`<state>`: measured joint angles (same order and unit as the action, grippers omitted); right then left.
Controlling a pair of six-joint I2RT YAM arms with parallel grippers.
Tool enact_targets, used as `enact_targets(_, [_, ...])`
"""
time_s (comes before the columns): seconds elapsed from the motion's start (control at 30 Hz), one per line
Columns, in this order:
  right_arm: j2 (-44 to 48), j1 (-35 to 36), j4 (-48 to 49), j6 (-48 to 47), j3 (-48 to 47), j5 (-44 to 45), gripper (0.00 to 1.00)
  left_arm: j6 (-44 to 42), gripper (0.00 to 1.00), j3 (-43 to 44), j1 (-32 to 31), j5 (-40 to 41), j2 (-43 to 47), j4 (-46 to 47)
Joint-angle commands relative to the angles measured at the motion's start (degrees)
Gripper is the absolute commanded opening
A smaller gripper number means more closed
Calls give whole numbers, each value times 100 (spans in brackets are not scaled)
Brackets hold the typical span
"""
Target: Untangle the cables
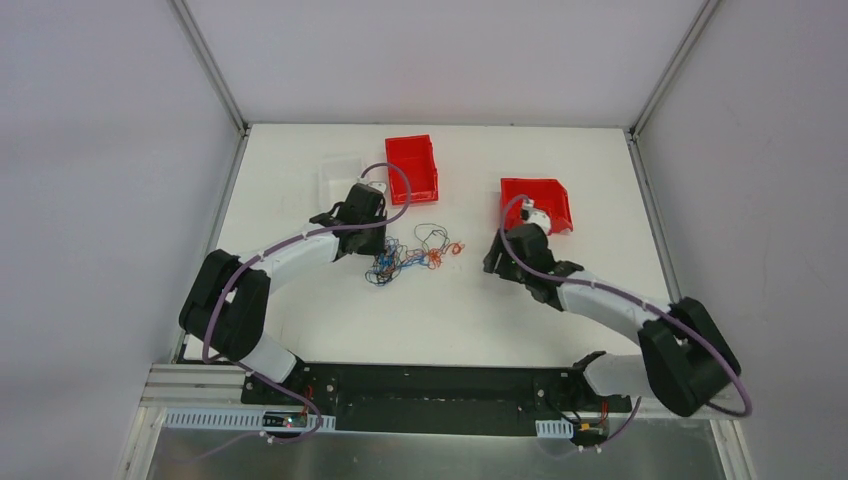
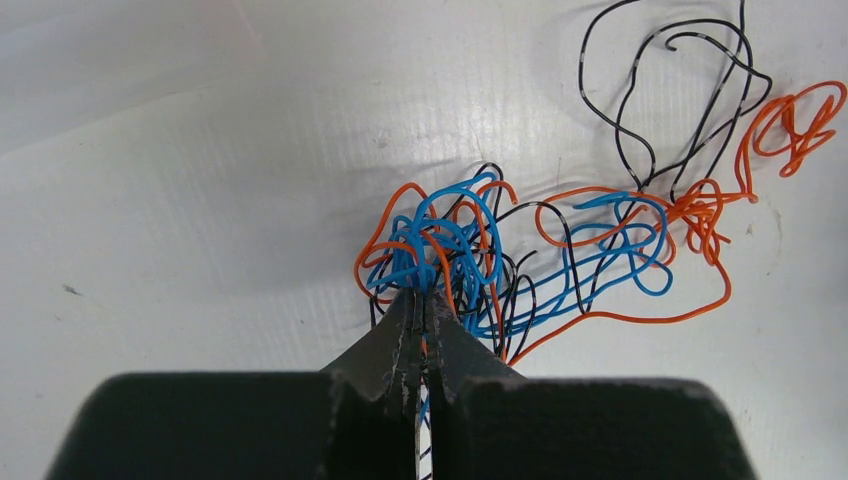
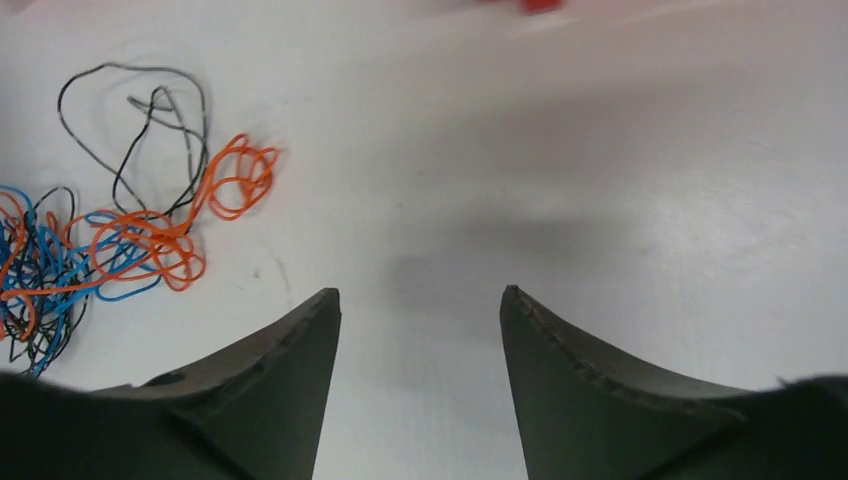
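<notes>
On the tabletop (image 1: 450, 320), left gripper (image 2: 422, 296) clamps the cables (image 2: 440, 238) at their knot, probably anchoring it; right gripper (image 3: 420, 292) gapes empty.

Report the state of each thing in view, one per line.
cables: tangled blue, orange and black clump on the table
left gripper: shut on the cables
right gripper: open, empty, apart from the cables
left red bin: no cables visible
right red bin: no cables visible
</notes>
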<state>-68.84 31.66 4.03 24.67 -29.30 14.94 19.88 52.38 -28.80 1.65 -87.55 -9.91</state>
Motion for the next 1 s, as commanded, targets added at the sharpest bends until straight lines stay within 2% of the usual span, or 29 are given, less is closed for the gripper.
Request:
enact_targets(0.0, [-1047, 621, -51, -239, -1184, -164, 65, -122, 0, 216, -20, -331, -71, -2])
enact_targets(0.27, [-1881, 1104, -683, 947, -2066, 902, 67, -210, 0, 180, -53, -199, 28, -2])
enact_targets(0.57, [-2756, 1120, -1190, 1250, -3008, 1190, 67, -210, 0, 189, -91, -200, 45, -2])
enact_targets(0.77, [-3476, 1153, -1295, 1332, -3309, 1114, 60, -218, 0, 193, -91, -69, 37, -18])
enact_targets(0.8, [-3566, 1159, -1349, 1371, -3363, 1158, 57, -221, 0, 198, -91, -50, 36, -24])
enact_targets(0.87, [-3684, 1154, -1396, 1413, -3411, 1193, 42, -228, 0, 209, -91, -23, 27, -35])
enact_targets(0.9, [-3698, 1152, -1431, 1433, -3415, 1202, 34, -232, 0, 203, -91, -12, 35, -40])
enact_targets(0.97, [-3607, 1150, -1485, 1485, -3377, 1288, 11, -247, 0, 203, -91, 8, 25, -51])
